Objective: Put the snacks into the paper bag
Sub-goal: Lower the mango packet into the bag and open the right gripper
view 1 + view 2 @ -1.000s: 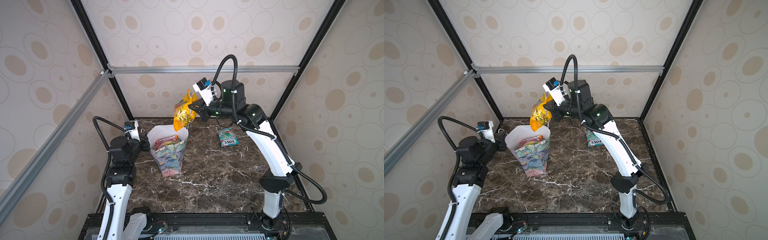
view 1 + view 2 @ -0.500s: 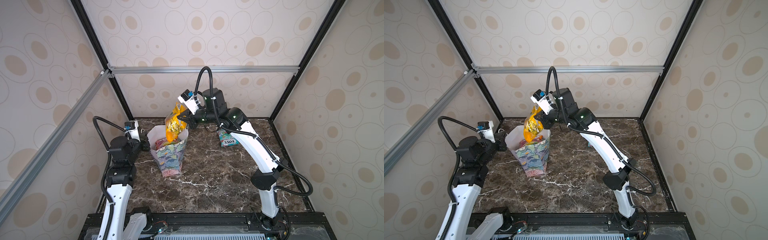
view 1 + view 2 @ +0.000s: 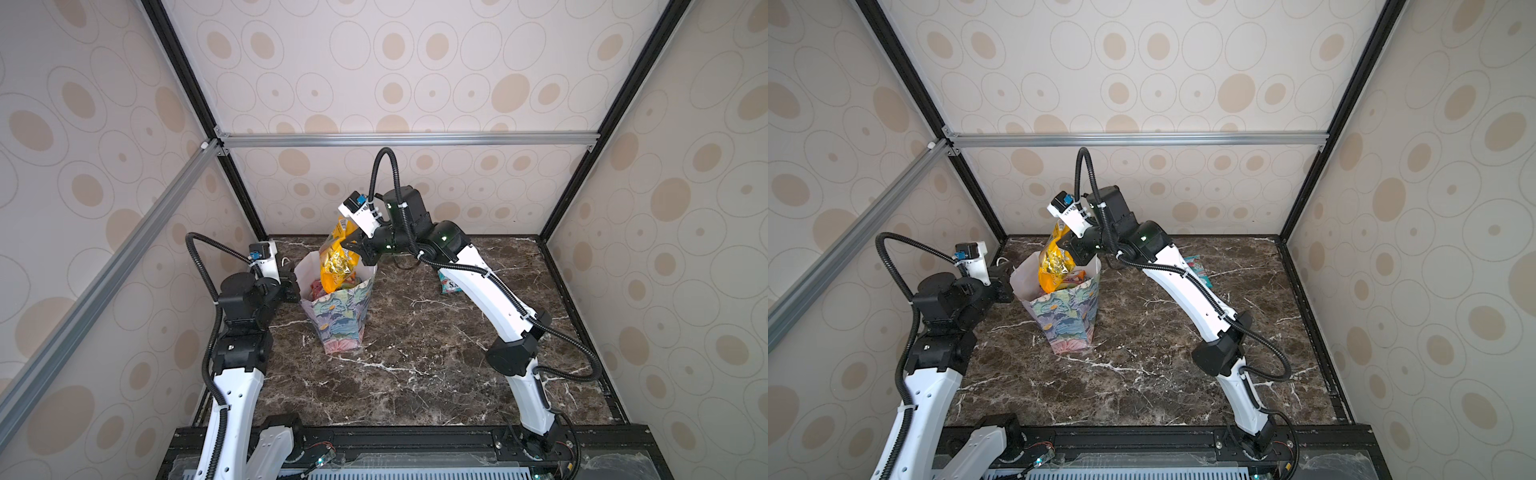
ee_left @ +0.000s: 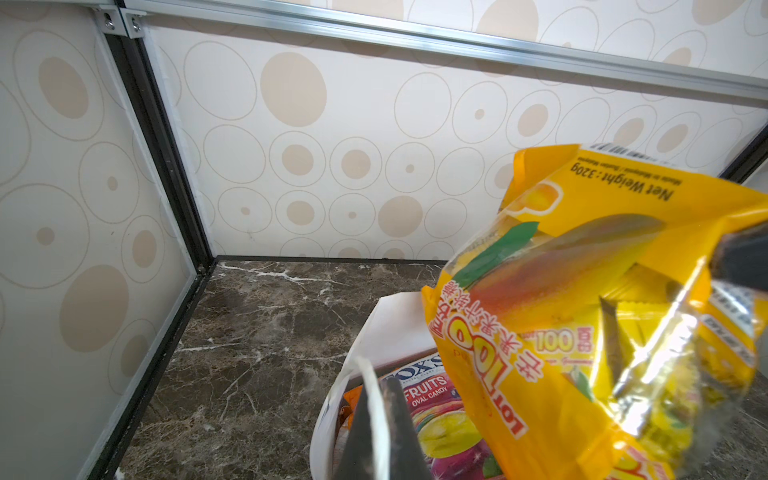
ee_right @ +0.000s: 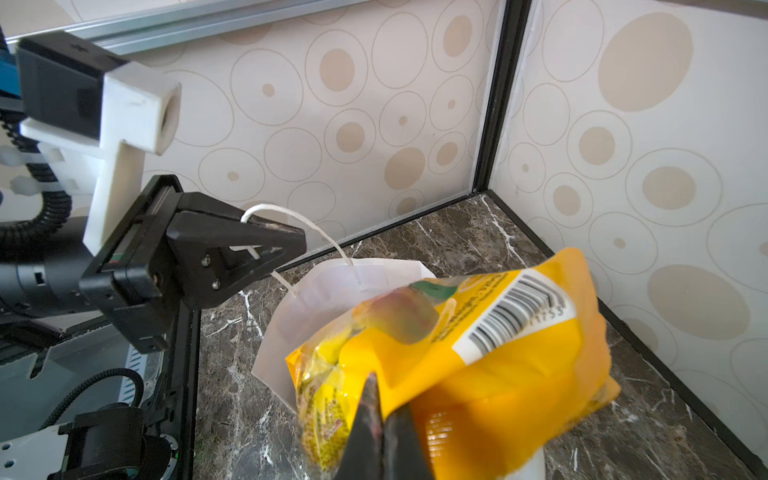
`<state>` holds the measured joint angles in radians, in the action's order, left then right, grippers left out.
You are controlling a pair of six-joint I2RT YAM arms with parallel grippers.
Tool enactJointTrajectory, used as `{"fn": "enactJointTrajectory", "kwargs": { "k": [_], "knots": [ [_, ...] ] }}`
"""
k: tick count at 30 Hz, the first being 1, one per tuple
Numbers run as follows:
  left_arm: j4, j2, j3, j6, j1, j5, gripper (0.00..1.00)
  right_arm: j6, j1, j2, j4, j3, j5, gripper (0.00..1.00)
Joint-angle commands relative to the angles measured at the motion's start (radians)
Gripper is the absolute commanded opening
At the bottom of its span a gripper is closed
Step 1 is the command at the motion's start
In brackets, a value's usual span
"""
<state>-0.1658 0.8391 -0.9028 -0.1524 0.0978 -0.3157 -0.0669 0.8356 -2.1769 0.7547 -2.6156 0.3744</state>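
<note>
Item: yellow packet [image 3: 337, 266], clenched in right claw [image 3: 352, 248], lower end entering paper bag [image 3: 338, 316]. Left claw [image 3: 293, 284] pinches the bag's string handle. Handling: lower deeper, centred, before releasing.

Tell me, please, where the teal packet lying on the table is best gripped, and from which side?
Pinch an outer edge, coming down steeply from above. The teal packet lies flat on the marble table, so the fingers probably cannot span its face, only nip a thin rim. The right arm hides part of it in both top views, so the best edge is uncertain.
</note>
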Motion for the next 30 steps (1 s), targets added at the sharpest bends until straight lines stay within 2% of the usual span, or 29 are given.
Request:
{"fn": "enactJointTrajectory", "kwargs": {
  "k": [1, 5, 9, 19, 20, 23, 25, 26, 28, 30],
  "knots": [
    [0.020, -0.019, -0.015, 0.006, 0.008, -0.005, 0.00, 0.008, 0.008, -0.013, -0.148, -0.047, 0.028, 0.00],
    [0.018, -0.019, -0.015, 0.006, 0.007, -0.001, 0.00, 0.054, 0.009, -0.037, -0.205, -0.053, 0.031, 0.00],
    [0.015, -0.023, -0.017, 0.009, 0.007, 0.009, 0.00, 0.100, 0.012, -0.046, -0.212, -0.034, 0.086, 0.00],
    [0.012, -0.034, -0.017, 0.015, 0.007, 0.024, 0.00, 0.087, 0.022, 0.052, -0.161, 0.158, 0.118, 0.00],
    [0.012, -0.034, -0.016, 0.016, 0.007, 0.024, 0.00, 0.066, 0.022, 0.062, -0.132, 0.163, 0.109, 0.03],
    [0.014, -0.033, -0.016, 0.014, 0.007, 0.020, 0.00, 0.016, 0.022, 0.086, -0.048, 0.146, 0.006, 0.34],
    [0.014, -0.032, -0.016, 0.013, 0.007, 0.017, 0.00, -0.011, 0.023, 0.103, -0.013, 0.125, -0.063, 0.50],
    [0.014, -0.031, -0.016, 0.013, 0.008, 0.016, 0.00, -0.016, 0.022, 0.106, 0.006, 0.107, -0.101, 0.53],
    [0.014, -0.031, -0.016, 0.013, 0.007, 0.016, 0.00, -0.024, 0.022, 0.108, 0.034, 0.069, -0.145, 0.52],
    [0.014, -0.031, -0.016, 0.013, 0.006, 0.016, 0.00, -0.011, 0.022, 0.106, 0.032, 0.054, -0.144, 0.50]
  ]
}}
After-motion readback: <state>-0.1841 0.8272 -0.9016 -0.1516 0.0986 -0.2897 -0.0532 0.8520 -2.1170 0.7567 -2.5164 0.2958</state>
